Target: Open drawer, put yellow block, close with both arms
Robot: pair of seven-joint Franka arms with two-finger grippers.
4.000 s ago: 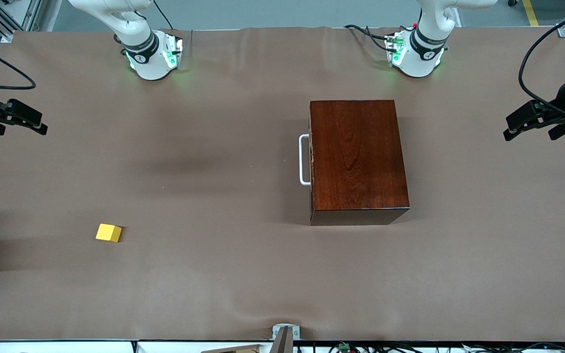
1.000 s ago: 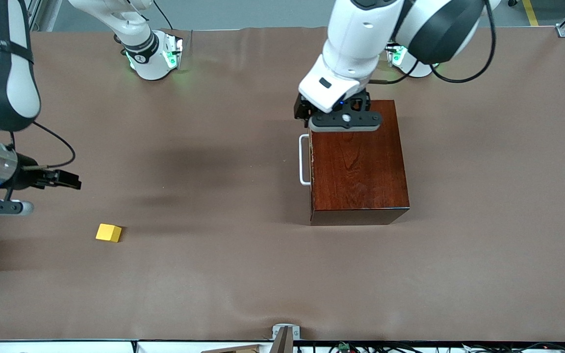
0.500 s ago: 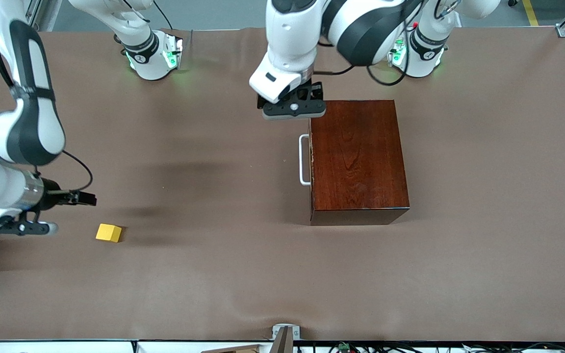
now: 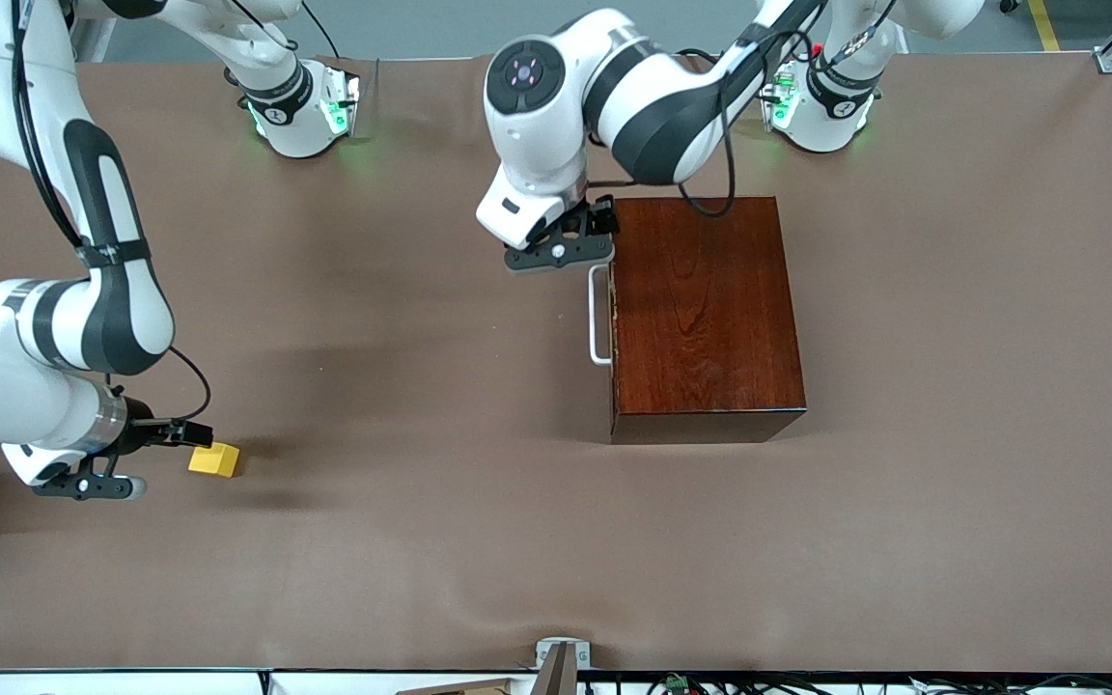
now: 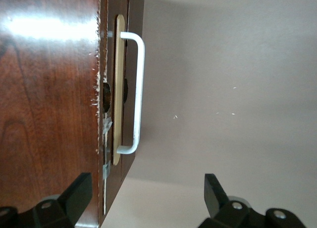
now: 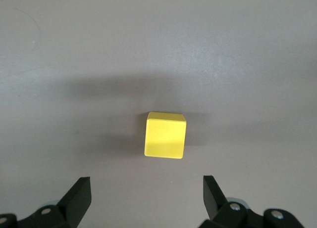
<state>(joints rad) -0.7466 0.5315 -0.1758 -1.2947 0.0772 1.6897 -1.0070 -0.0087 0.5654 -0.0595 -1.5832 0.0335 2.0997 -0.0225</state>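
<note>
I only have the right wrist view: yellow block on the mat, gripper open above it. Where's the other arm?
Observer: The left gripper is over the mat at the drawer's white handle, at the handle's end farther from the front camera.
Operator: Drawer open yet?
Observer: No. The drawer sits shut in the wooden box; the left wrist view shows only a thin seam.
Operator: Left gripper on the handle?
Observer: Not yet. It is open, and the handle lies ahead of its fingertips, untouched.
Operator: How far apart are block and box?
Observer: The yellow block lies toward the right arm's end of the table, nearer the front camera than the box, with the right gripper still well above it.
</note>
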